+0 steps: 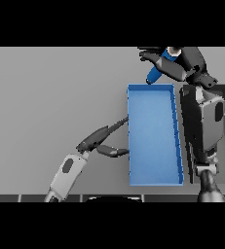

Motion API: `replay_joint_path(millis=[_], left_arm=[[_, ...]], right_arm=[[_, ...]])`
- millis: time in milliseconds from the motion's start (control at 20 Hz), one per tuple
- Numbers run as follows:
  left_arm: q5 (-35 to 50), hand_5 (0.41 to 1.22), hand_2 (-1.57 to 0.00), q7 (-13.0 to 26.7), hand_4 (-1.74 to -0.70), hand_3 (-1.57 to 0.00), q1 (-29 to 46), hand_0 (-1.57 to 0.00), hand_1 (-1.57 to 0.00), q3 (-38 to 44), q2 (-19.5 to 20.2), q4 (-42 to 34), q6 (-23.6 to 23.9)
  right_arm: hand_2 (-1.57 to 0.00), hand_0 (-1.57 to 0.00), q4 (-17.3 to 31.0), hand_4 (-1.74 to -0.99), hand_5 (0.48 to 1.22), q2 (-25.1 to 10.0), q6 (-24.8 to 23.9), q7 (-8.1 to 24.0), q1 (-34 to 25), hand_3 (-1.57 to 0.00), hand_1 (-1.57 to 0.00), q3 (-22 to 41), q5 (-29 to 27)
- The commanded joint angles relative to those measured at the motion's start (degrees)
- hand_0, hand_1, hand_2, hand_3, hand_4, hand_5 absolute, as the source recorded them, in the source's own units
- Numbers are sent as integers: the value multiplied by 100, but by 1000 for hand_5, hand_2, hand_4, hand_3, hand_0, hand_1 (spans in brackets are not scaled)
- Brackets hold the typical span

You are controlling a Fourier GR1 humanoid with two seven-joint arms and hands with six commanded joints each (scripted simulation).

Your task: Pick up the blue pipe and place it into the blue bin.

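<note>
Grey table (50, 97), blue bin (153, 180), right hand (175, 65) gripping blue pipe (157, 72) beyond it

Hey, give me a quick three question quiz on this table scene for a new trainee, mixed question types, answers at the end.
1. True or false: the blue pipe lies inside the blue bin.
2. Which hand holds the pipe: A left, B right?
3. Fill in: the left hand rests against the bin's ___ wall, as seen in the picture.

Key: 1 false, it is held beyond the bin's far end. 2 B, the right hand. 3 left.
</note>
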Motion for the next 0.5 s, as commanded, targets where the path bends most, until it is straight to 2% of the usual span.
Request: replay_joint_path(millis=[0,100,450], left_arm=[[-11,411,1,-79,-882,1,23,1,1,2,33,-38,6],[-75,413,1,-98,-874,1,5,1,1,-5,76,-56,33],[-24,422,1,-95,-875,1,144,1,1,-69,41,-105,-17]], right_arm=[[-1571,-1571,222,-1741,1221,-116,69,-77,96,-1571,-1571,-83,173],[-1571,-1571,504,-1741,1221,-227,203,-73,349,-1571,-1571,-252,250],[-1571,-1571,87,-1741,1221,-103,47,245,1857,-1571,-1571,-330,478]])
